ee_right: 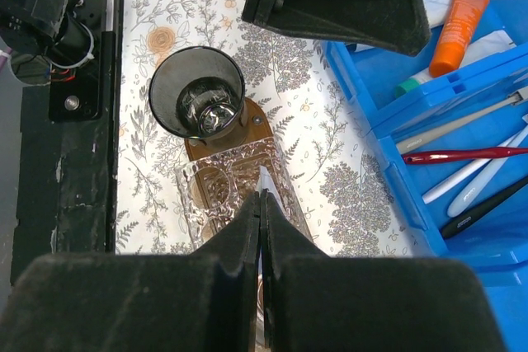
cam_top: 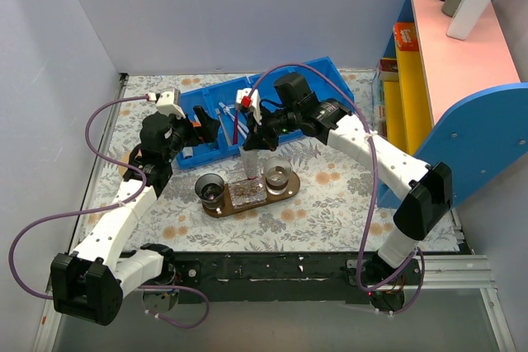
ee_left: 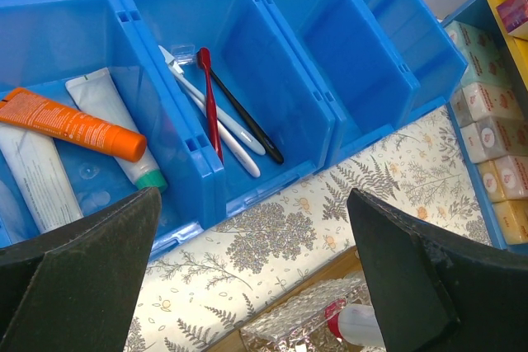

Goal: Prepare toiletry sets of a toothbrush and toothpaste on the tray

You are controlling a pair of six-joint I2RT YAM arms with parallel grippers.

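Top view: right gripper (cam_top: 250, 156) is clenched on the toothpaste (cam_top: 250, 169). The white tube hangs upright over the middle of the tray (cam_top: 216, 208), above a clear dish (cam_top: 246, 194). Left gripper (cam_top: 206, 128) sits beyond the tray's far edge.

Left wrist: jaws spread wide, nothing between them. The toothbrush (ee_left: 221, 119), slim and white, lies in a blue bin (ee_left: 285, 109) beyond the tray. The toothpaste shows a red cap, pointing down.

Right wrist: jaws pressed together on the tube's thin white edge, above the tray.
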